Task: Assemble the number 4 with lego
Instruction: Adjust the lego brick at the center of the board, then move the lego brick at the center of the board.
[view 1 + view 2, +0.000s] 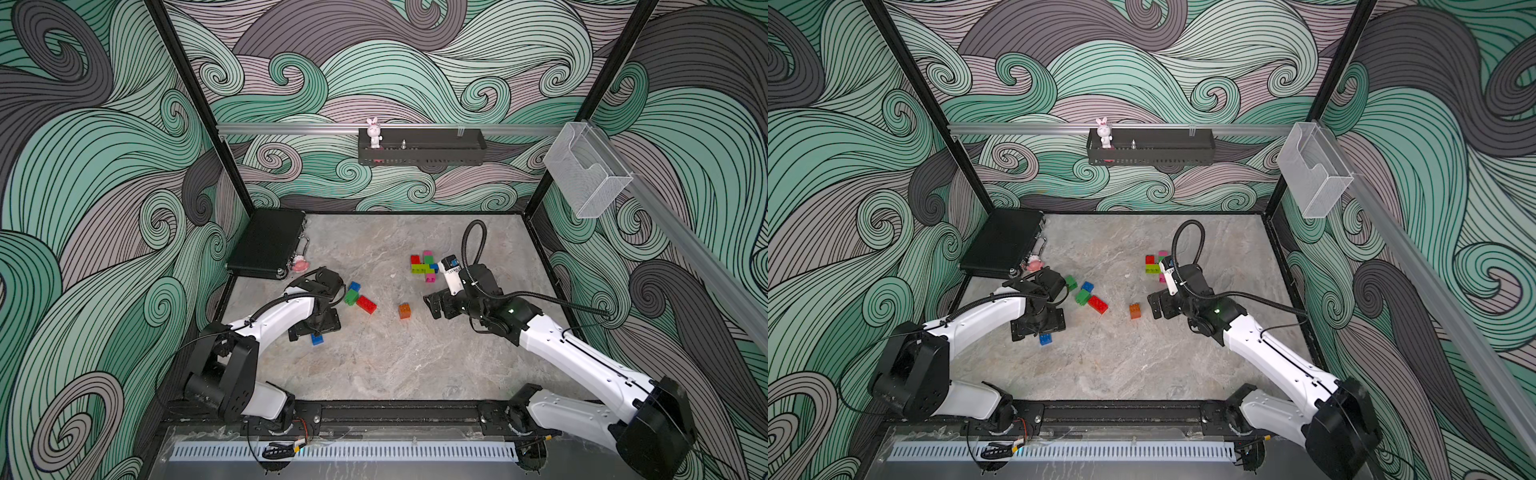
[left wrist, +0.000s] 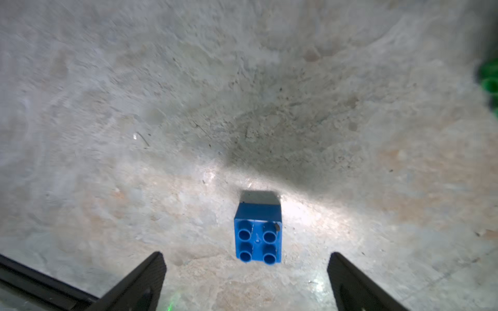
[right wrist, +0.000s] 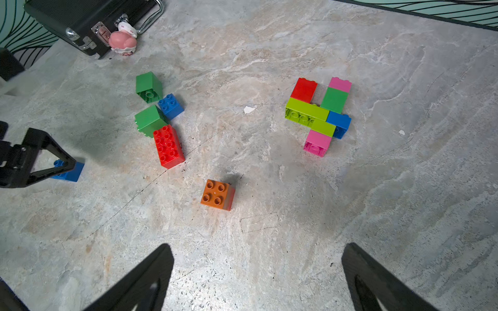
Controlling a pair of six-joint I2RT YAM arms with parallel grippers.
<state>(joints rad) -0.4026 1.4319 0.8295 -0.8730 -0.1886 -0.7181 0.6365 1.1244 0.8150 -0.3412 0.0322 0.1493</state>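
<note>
The left gripper (image 2: pixel 245 254) hangs over the near-left part of the grey stone-patterned table (image 2: pixel 107 107) with its jaws spread wide and nothing in them. A small square blue studded brick (image 2: pixel 258 237) sits free between the fingers, touching neither. Being square, it has no long axis, and its four studs face the wrist camera (upward or tipped sideways, I cannot tell).

The right gripper (image 3: pixel 258 245) is likewise spread and empty above the table. Ahead of it an orange square brick (image 3: pixel 217 194) stands alone, studs up.

Beyond lies a loose cluster. A long red brick (image 3: pixel 169 146), studs up, slants across the table against a dark green brick (image 3: pixel 149 119) lying on its side. Just beside are a second blue brick (image 3: pixel 171 105) and another green brick (image 3: pixel 149 86), hollow side showing.

Well apart, far right, the joined figure (image 3: pixel 318 115) lies flat. Its pink-green-pink column runs near to far, crossed by a lime bar. In a top view the right arm's wrist (image 1: pixel 1169 276) covers its right side.

A black case (image 3: pixel 80 21) and a pink toy figure (image 3: pixel 122 40) sit at the far left.
</note>
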